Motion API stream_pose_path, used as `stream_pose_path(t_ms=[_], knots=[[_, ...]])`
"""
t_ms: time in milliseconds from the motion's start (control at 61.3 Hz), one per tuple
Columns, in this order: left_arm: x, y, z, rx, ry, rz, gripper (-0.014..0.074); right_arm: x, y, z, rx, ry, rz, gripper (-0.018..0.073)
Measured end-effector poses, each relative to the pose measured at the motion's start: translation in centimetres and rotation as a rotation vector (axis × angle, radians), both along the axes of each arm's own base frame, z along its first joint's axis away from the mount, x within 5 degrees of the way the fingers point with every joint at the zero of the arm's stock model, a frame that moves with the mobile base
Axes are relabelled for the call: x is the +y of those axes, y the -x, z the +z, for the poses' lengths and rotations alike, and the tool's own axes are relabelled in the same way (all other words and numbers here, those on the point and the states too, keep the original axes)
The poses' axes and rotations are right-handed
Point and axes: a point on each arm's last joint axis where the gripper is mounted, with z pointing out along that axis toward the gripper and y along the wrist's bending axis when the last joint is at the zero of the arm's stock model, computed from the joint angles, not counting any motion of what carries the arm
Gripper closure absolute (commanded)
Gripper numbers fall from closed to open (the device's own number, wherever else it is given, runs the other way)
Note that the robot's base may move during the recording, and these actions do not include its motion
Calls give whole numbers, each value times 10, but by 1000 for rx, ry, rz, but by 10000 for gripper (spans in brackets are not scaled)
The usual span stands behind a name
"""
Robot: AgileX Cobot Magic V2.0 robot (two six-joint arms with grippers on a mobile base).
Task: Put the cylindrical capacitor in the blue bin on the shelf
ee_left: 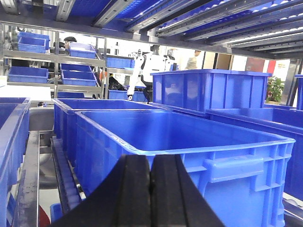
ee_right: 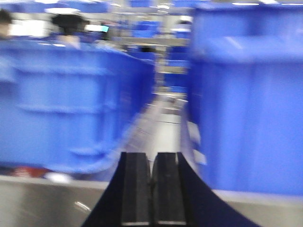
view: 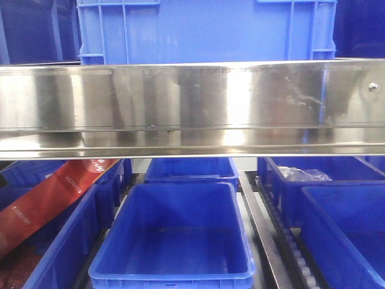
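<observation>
Both end effectors (ee_left: 151, 189) (ee_right: 151, 189) seemingly closed, empty.

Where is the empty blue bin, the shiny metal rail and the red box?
empty blue bin (view: 174, 280): front view, near rim.
shiny metal rail (view: 192, 99): front view, middle of its face.
red box (view: 45, 195): front view, its printed side.

Shelf (view: 192, 108): shiny stainless front rail runs full width, reflective. Blue bin (view: 171, 241) sits below the rail in the centre row, rectangular, open-topped, upright, nothing visible inside, roller track along its right edge. Capacitor not visible in any view.
</observation>
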Motion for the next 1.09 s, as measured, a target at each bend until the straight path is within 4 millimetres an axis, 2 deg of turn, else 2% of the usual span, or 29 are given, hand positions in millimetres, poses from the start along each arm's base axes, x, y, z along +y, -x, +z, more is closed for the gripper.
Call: stream_pose_path(t_ms=[196, 538, 783, 1093], knots=[[0, 0, 0, 0, 0, 0, 707, -7, 14, -26, -47, -2, -96, 721], [0, 0, 0, 1, 0, 0, 707, -8, 20, -27, -66, -4, -105, 721], [0, 0, 0, 1, 0, 0, 707, -7, 19, -34, 17, -3, -102, 721], [0, 0, 0, 1, 0, 0, 707, -7, 19, -35, 26, -3, -102, 721]])
